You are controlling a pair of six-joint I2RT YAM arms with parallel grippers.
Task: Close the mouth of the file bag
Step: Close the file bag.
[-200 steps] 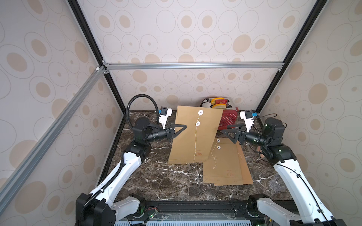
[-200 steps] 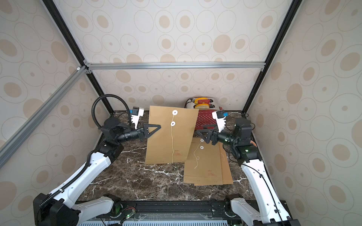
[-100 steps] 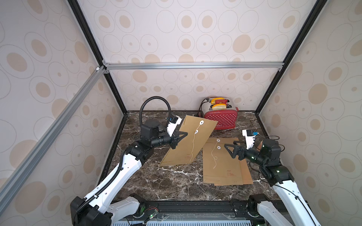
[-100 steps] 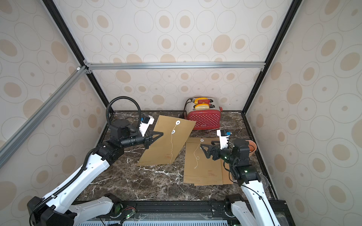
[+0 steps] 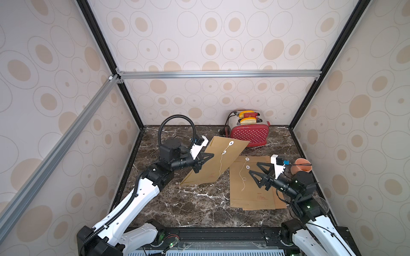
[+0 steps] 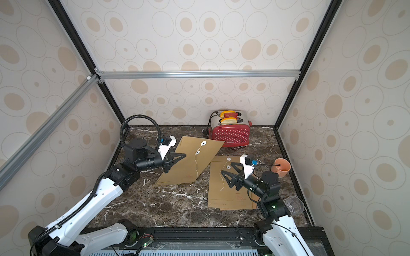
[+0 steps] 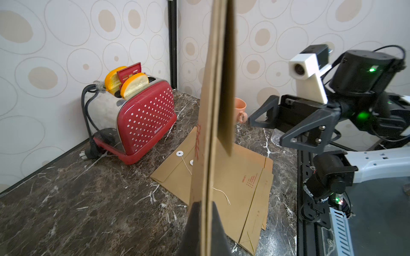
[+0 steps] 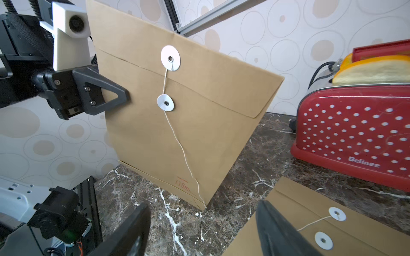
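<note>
Right now my left gripper [image 5: 203, 163] is clamped on the left edge of the brown paper file bag [image 5: 213, 168], both fingers pressed flat against the paper. The bag stands tilted at the left-centre of the marble tabletop [image 5: 177, 206], its top leaning far and right toward the red polka-dot toaster [image 5: 248, 134]. Its lower edge is down at the marble, though I cannot tell whether it rests there. The flap is folded down. A white string [image 8: 177, 139] runs from the upper white disc [image 8: 170, 58] past the lower disc [image 8: 165, 102] and hangs loose to the bottom corner.

My right gripper [image 5: 253, 167] has its jaws wide apart, with nothing between them. It hovers over the far end of a flat stack of file bags [image 5: 257, 195], right of the held one, and points left. An orange cup [image 5: 300, 168] lies by the right wall.
</note>
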